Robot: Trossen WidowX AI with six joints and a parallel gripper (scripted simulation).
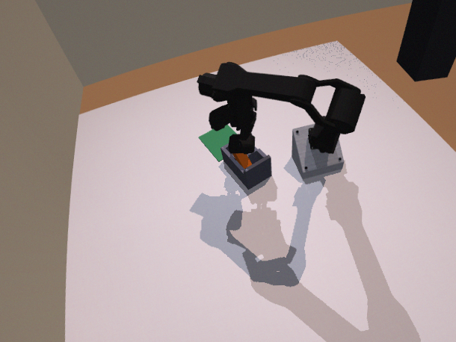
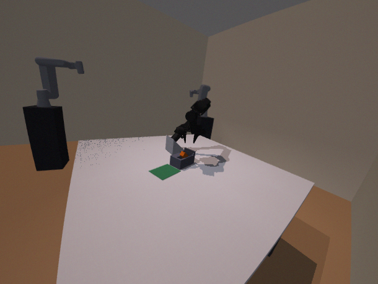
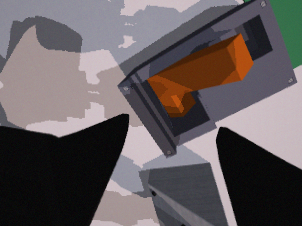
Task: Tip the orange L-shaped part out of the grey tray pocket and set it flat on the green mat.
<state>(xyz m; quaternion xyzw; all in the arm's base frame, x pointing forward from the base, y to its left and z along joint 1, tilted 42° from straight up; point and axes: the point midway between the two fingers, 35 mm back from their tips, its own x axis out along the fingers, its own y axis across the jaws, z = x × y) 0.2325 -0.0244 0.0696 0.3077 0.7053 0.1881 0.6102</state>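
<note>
OP: Looking for the reason behind this setup. Why leave an orange L-shaped part (image 1: 243, 161) (image 2: 183, 154) (image 3: 215, 63) tilted in the grey tray (image 1: 259, 175) (image 2: 186, 162) (image 3: 240, 98) like that?

Reply: For the pinch, most likely. Started out flush per the task, so no sides to grab. Now propped with the L-shaped end down in the pocket and the straight end up above the tray top, facing the green mat (image 1: 214, 143) (image 2: 164, 172) (image 3: 291, 28). Makes for a short carry, too, with the mat right beside the tray.

OP: Makes sense. Holding anything yet?

Reply: Nope, nothing in the gripper (image 1: 242, 143) (image 2: 189, 142) (image 3: 172, 123). Fingers well apart, above the tray, with just air between.

OP: And the arm (image 1: 278, 86) (image 2: 201, 106)?

Reply: Reaching out from the base, then bent down at the wrist, fingertips pointing roughly down. Seen from the wrist, not lined up with the raised end yet, more toward the low end. Would shift over the high end, match the angle, then go down and squeeze. Careful about nudging, though. Could drop flat again.
</note>
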